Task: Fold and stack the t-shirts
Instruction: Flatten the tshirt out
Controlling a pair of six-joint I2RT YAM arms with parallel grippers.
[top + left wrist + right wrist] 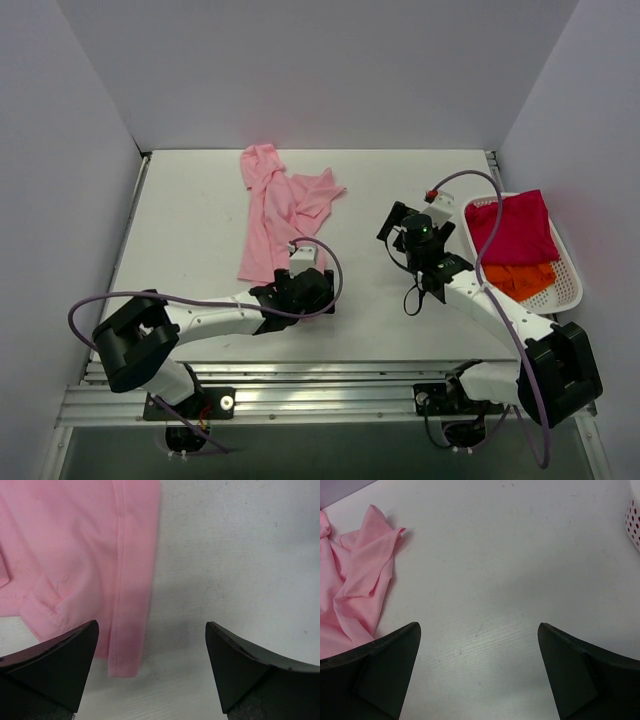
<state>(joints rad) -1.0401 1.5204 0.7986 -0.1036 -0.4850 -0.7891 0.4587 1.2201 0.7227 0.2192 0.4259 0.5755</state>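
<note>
Cloth lies loosely bunched on the counter (190, 230): the light pink t-shirt (275, 215), long axis running roughly 12 to 6 o'clock in the top view. Its near hem corner sits just at 11 o'clock of the left end effector (300, 288), whose jaws stand spread and empty over that corner. The right end effector (398, 225), also spread and empty, has the shirt well off at 9 o'clock, so the left arm is nearer. The magenta-red t-shirt (515, 230) and orange t-shirt (520, 278) lie in the basket (572, 285) at 3 o'clock.
</note>
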